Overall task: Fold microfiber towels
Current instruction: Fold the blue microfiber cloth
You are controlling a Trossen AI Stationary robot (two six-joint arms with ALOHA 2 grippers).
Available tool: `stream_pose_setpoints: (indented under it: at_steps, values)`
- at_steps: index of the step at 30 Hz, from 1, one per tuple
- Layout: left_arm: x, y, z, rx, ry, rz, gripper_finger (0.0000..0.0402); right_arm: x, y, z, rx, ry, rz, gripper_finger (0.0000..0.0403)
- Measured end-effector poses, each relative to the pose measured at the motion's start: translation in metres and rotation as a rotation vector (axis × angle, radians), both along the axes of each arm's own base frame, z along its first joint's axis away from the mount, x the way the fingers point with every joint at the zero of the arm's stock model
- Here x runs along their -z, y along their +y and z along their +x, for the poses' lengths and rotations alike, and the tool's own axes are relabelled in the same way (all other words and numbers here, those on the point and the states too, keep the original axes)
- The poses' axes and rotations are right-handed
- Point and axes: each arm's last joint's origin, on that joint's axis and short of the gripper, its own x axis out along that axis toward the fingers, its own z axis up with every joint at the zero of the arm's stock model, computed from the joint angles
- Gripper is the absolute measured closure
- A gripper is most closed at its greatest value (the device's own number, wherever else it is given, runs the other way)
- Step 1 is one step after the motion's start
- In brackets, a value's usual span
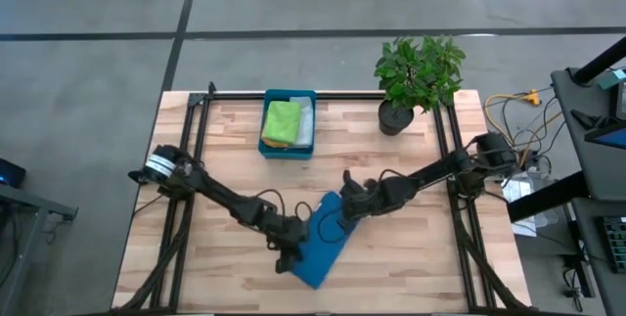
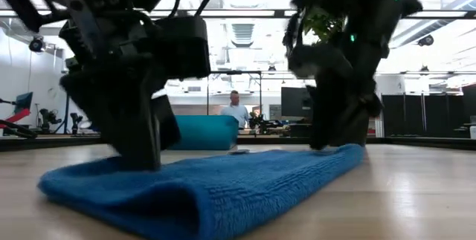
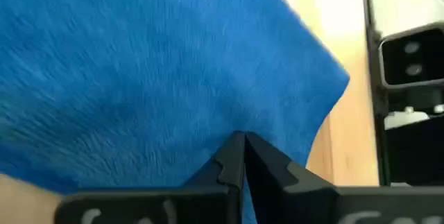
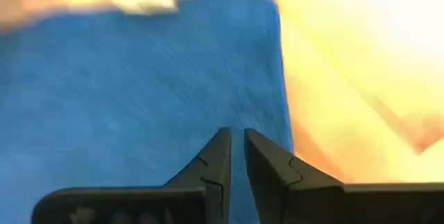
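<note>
Looking down from above, we see the blue towel (image 1: 326,241) lying folded on the wooden table (image 1: 411,267), in the lower middle of the frame, angled from upper right to lower left. Our left gripper (image 1: 290,250) sits at the towel's lower left edge, and our right gripper (image 1: 349,203) sits at its upper right end. In the left wrist view the two dark fingers (image 3: 229,165) are pressed together with their tips against the blue cloth (image 3: 139,78); we cannot tell whether any fabric is pinched between them. In the right wrist view the fingers (image 4: 218,156) stand nearly together, a thin gap between them, tips down on the towel (image 4: 139,85) close to its edge; whether they pinch any cloth we cannot tell.

From table height the towel (image 2: 216,184) shows a rounded fold facing the camera, with both grippers planted on it, one toward each end.

In the upper middle of the overhead frame a teal tray (image 1: 288,149) holds a lime green towel (image 1: 282,120) with a grey towel (image 1: 304,120) beside it. A potted plant (image 1: 419,76) stands at the upper right of the table. A person (image 2: 236,111) shows far off in the room behind.
</note>
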Motion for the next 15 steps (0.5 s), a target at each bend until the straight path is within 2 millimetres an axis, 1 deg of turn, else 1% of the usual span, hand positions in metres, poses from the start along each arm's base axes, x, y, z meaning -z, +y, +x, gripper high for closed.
stream_pose_setpoints:
  at_steps: [3,5,9,12,15]
  values:
    - [-0.017,0.005,0.0,-0.007,-0.075,0.03,0.0401,-0.021,0.014,-0.002,-0.026,-0.102,-0.077,0.0364]
    - [-0.026,0.008,0.001,-0.021,-0.132,0.072,0.0401,-0.028,0.025,-0.007,-0.027,-0.133,-0.074,0.0364]
    - [-0.027,0.018,0.002,-0.112,-0.145,0.191,0.0401,-0.025,0.048,-0.015,0.018,-0.139,-0.008,0.0364]
    - [-0.028,0.028,0.005,-0.145,-0.142,0.188,0.0401,-0.014,0.065,-0.02,0.056,-0.127,0.035,0.0364]
    - [-0.021,0.039,0.008,-0.136,-0.088,0.164,0.0401,-0.003,0.076,-0.021,0.082,-0.116,0.07,0.0364]
